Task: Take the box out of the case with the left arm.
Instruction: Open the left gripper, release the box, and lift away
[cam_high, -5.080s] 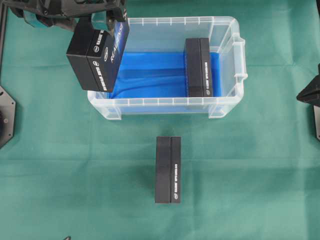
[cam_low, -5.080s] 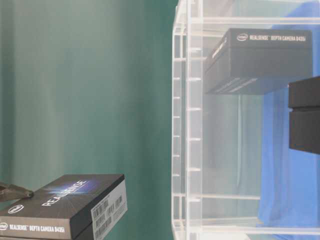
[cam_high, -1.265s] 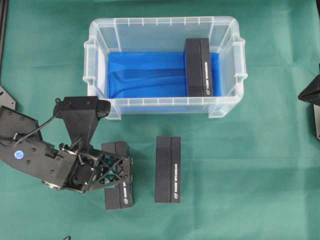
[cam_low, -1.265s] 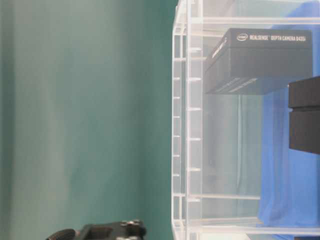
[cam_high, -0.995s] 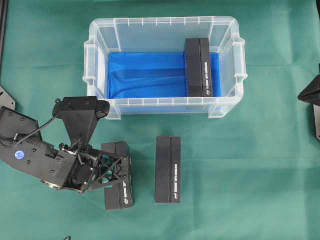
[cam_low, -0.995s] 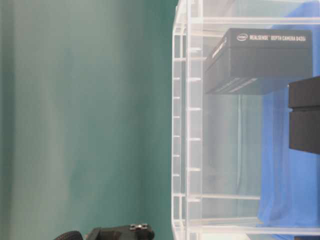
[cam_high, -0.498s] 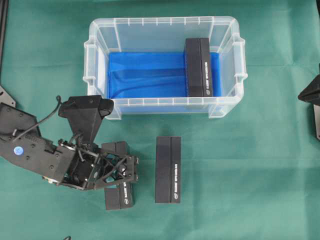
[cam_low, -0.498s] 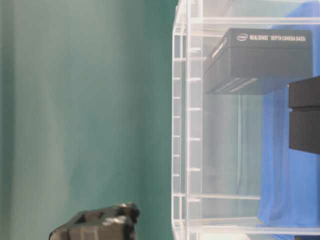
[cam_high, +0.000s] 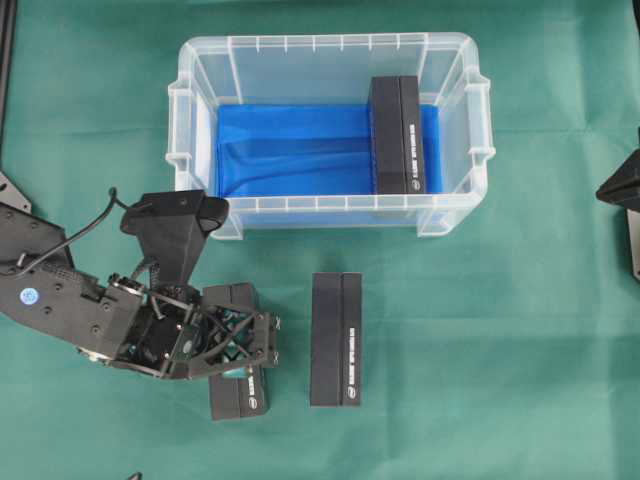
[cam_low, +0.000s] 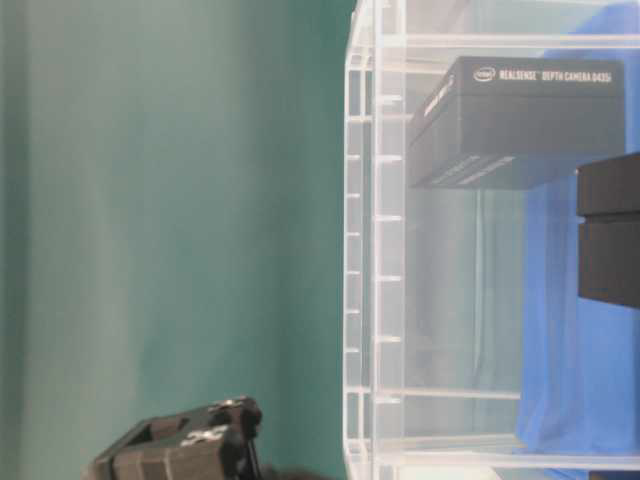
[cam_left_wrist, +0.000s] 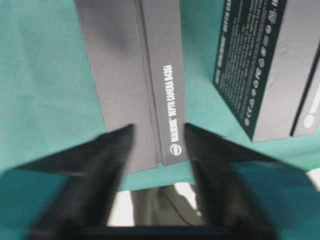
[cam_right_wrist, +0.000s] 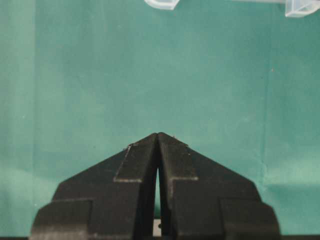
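Note:
The clear case (cam_high: 190, 100) with a blue floor stands at the back of the table. One black box (cam_high: 397, 135) still stands inside it at the right end, also seen through the case wall (cam_low: 365, 250) as the box (cam_low: 520, 120). My left gripper (cam_high: 268, 342) hovers over another black box (cam_high: 240, 392) lying on the green cloth in front of the case. In the left wrist view the gripper (cam_left_wrist: 158, 129) is open, its fingers spread above that box (cam_left_wrist: 130, 75) and gripping nothing. My right gripper (cam_right_wrist: 158, 135) is shut and empty over bare cloth.
A third black box (cam_high: 335, 338) lies on the cloth just right of the left gripper, also seen as the box (cam_left_wrist: 260, 60) in the wrist view. Part of the right arm (cam_high: 620, 190) sits at the right edge. Green cloth covers the table.
My left gripper has let go of the box, which now lies on the cloth. The gripper has come down in front of the case. The right arm has not moved.

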